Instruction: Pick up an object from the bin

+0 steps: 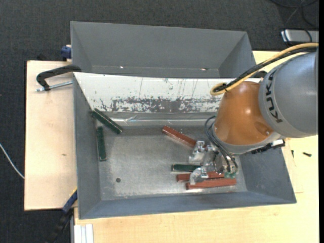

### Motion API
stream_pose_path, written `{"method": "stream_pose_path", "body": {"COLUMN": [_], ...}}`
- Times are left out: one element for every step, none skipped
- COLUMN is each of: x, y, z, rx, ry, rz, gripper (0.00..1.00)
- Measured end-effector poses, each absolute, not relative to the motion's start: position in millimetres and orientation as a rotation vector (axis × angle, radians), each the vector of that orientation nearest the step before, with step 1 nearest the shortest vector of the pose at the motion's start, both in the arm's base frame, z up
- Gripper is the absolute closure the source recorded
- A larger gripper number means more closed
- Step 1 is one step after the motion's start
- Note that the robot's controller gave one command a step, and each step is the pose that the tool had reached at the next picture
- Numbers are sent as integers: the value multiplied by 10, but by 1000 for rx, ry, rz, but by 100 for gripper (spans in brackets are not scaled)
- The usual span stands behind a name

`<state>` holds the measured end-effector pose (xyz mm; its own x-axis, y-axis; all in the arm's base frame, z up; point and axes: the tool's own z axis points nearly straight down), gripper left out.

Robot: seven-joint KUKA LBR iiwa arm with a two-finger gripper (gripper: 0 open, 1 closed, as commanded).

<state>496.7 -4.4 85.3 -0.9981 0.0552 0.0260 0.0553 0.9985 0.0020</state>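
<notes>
Camera view: the grey metal bin (152, 44) has sloped sheet walls and a scuffed, speckled floor. The arm (296, 95) enters from the right, with its smooth rounded orange cover (238, 118) angled down over the middle of the right side. The gripper (205, 163) sits low at the floor there, directly above a flat red-brown bar (223, 183) that lies along the front wall. A thin dark green bar (179, 167) lies just beside the gripper. Gripper opening: cannot be determined. A second red-brown bar (174, 134) lies near, toward the rear. Two dark green strips (102, 143) lie well apart at the left.
</notes>
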Motion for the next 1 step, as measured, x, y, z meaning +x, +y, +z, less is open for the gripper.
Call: {"method": "stream_pose_path", "body": {"x": [4952], "y": [-42], "z": [889], "rx": [-86], "ry": [-3112], "rz": [-4], "gripper": [100]}}
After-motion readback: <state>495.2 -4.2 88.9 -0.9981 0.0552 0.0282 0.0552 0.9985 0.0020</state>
